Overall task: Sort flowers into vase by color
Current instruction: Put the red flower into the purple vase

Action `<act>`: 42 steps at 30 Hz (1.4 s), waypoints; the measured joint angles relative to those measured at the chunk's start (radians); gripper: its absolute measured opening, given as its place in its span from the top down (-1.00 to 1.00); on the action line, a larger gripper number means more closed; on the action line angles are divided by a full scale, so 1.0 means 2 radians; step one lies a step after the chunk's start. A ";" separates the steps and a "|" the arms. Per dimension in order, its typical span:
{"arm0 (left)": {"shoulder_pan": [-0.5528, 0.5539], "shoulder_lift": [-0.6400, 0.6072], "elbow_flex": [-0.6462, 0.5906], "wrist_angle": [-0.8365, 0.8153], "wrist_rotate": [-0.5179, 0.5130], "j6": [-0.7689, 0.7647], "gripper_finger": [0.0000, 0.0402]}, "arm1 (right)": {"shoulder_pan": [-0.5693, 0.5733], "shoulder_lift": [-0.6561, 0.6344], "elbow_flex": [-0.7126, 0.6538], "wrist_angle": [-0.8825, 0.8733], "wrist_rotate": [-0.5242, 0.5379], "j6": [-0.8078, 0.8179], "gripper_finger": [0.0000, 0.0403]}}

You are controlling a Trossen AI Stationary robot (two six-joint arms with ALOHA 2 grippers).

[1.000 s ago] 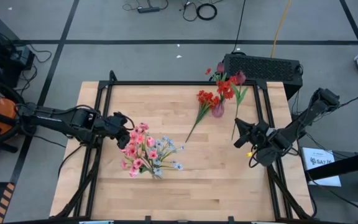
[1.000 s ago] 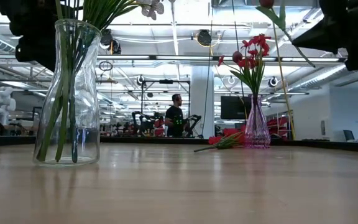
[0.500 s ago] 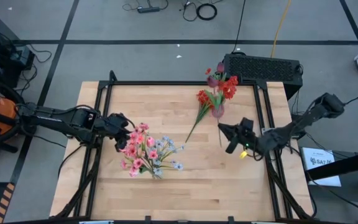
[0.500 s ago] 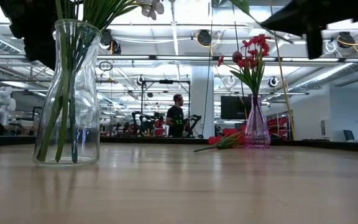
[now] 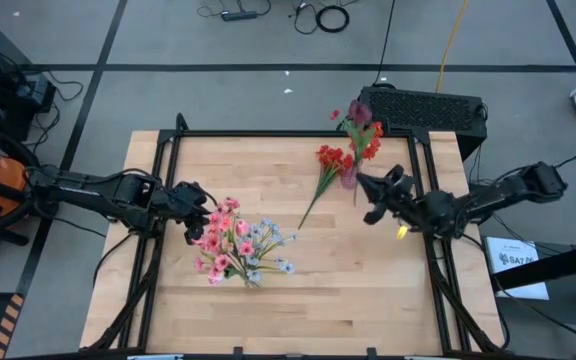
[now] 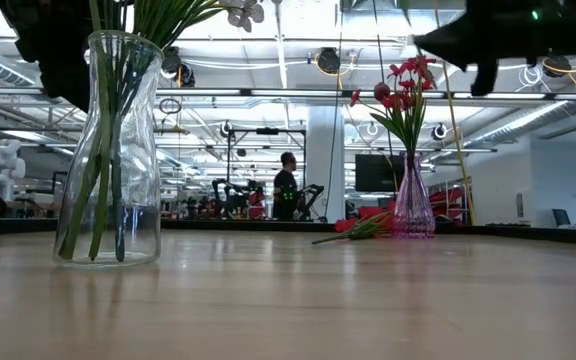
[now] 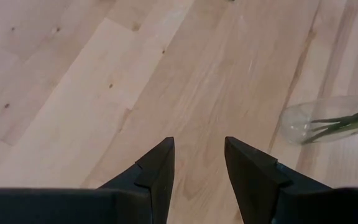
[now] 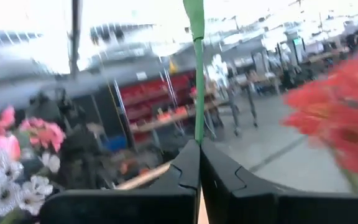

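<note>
A clear vase [image 5: 251,270] near the table's middle holds pink and pale blue sprays [image 5: 230,243]; in the low view the clear vase [image 6: 109,150] stands at left. A pink-tinted vase [image 5: 350,178] near the far edge holds red flowers [image 5: 368,143]. One red spray [image 5: 326,165] lies flat on the table beside it. My right gripper [image 5: 365,192] is shut on a green stem that carries a dark red tulip bud [image 5: 360,112], close to the pink-tinted vase's right side. My left gripper [image 5: 198,202] hovers open, just left of the pink sprays. My right gripper [image 8: 199,149] pinches the thin green stem [image 8: 198,118] between its two fingers, on the stem's lower part. The fingers come level from the table's right and lie across the stem. The flower is lifted clear and stands roughly upright, bud uppermost.
A black box [image 5: 423,105] sits just beyond the table's far edge, behind the pink-tinted vase. Bare wood [image 5: 348,290] spreads over the near half of the table. In the low view a person [image 6: 286,190] stands far off in the room.
My right gripper has carried the tulip toward the table's left, then toward the far edge, ending beside the pink-tinted vase. The arm has stretched out lower and more level. The bud has moved from right of the red flowers to over them.
</note>
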 joint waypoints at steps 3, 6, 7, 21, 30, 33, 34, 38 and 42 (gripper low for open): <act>0.000 0.000 0.000 0.000 0.000 0.000 0.27 | -0.031 -0.013 -0.067 0.127 -0.045 -0.004 1.00; 0.000 0.000 0.000 0.000 0.000 0.000 0.27 | -0.054 -0.014 -0.101 0.198 -0.067 -0.048 1.00; 0.000 0.000 0.000 0.000 0.000 0.000 0.26 | -0.059 -0.015 -0.097 0.199 -0.074 -0.079 1.00; 0.001 0.001 0.000 0.000 -0.014 -0.001 0.26 | -0.169 0.006 -0.092 0.169 -0.119 -0.120 1.00; 0.001 0.001 0.000 0.000 -0.019 0.000 0.26 | -0.220 0.032 -0.092 0.160 -0.160 -0.112 1.00; 0.001 0.001 0.000 0.000 -0.028 -0.001 0.26 | -0.239 0.035 -0.092 0.160 -0.190 -0.114 1.00; 0.001 0.001 0.000 0.000 -0.029 -0.001 0.26 | -0.245 0.036 -0.092 0.160 -0.201 -0.114 1.00; 0.001 0.001 0.000 0.000 -0.029 0.000 0.27 | -0.266 0.038 -0.088 0.158 -0.214 -0.114 1.00; 0.001 0.001 0.000 0.000 -0.029 0.000 0.26 | -0.280 0.046 -0.058 0.152 -0.214 -0.115 1.00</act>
